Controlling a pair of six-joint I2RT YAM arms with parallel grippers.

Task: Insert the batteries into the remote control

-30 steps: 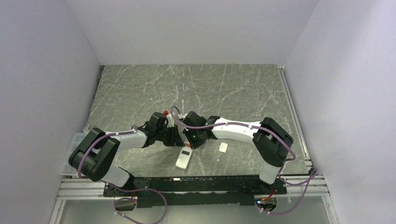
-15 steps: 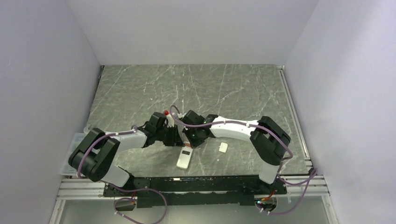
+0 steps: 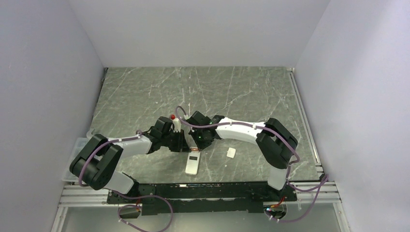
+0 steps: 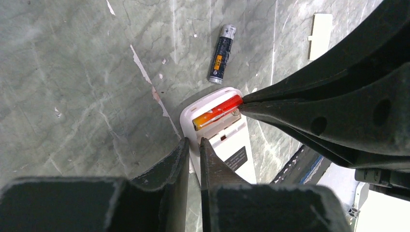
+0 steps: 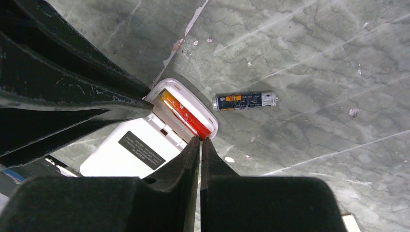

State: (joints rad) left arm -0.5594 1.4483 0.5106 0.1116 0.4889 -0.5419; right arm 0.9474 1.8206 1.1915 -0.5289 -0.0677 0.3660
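**Remote control (image 3: pixel 192 165) turned straighter, one battery in its slot**

Since a second ago the remote control has turned on the table (image 3: pixel 217 92). Before, it lay slanted; now it points almost straight from the near edge toward the far side. The right arm has also shifted a little to the left.

The left gripper (image 4: pixel 192 142) has its fingers very close together, with only a thin gap. The side edge of the remote control sits in this gap, so it looks like a pinch on that edge. The right gripper (image 5: pixel 199 141) has its fingers pressed together, with nothing between them. Its tip touches the red end of the red battery (image 5: pixel 186 115).

This red battery lies across the uncovered slot at the far end of the remote control. The remote control lies with its white back up, and a dark label shows on it. It rests on the table between the two arms, with its far end under both grippers.

The dark battery (image 5: pixel 245 101) lies flat on the table, just beyond that end and apart from it. A small white piece (image 3: pixel 231 152) lies on the table to the right of the remote control, not touching it.
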